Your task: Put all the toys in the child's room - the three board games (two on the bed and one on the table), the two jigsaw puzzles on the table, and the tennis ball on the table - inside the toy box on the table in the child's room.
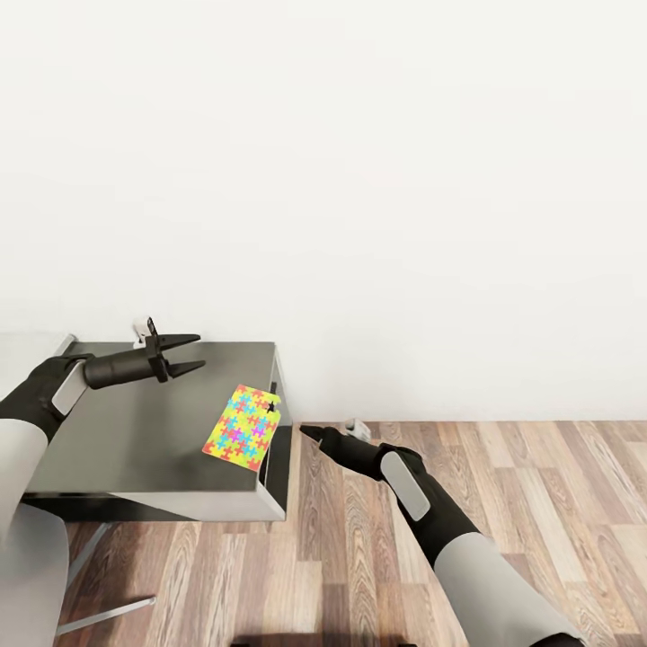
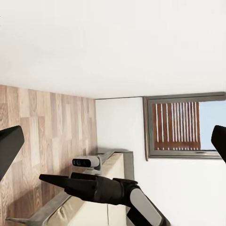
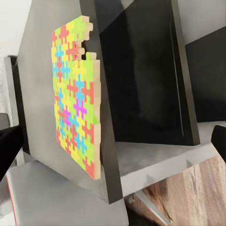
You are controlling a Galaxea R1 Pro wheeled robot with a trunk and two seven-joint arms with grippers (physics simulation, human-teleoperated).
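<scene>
One jigsaw puzzle [image 1: 244, 424] lies flat on the dark-grey-topped part of the table [image 1: 126, 440], its corner poking past the table's right edge. In the right wrist view the jigsaw puzzle [image 3: 75, 94] is close ahead on the table top [image 3: 37, 70]. My left gripper [image 1: 184, 353] hovers open over the table's back, left of the puzzle and empty. My right gripper [image 1: 310, 436] is open over the floor just right of the table, pointing at the puzzle's edge without touching it. The toy box, board games and tennis ball are out of view.
A white wall rises right behind the table. Wood floor [image 1: 503, 485] spreads to the right. A pale chair-like shape on metal legs [image 1: 40, 566] stands at the table's front left. The left wrist view holds a window [image 2: 183, 127] and my right arm [image 2: 108, 188].
</scene>
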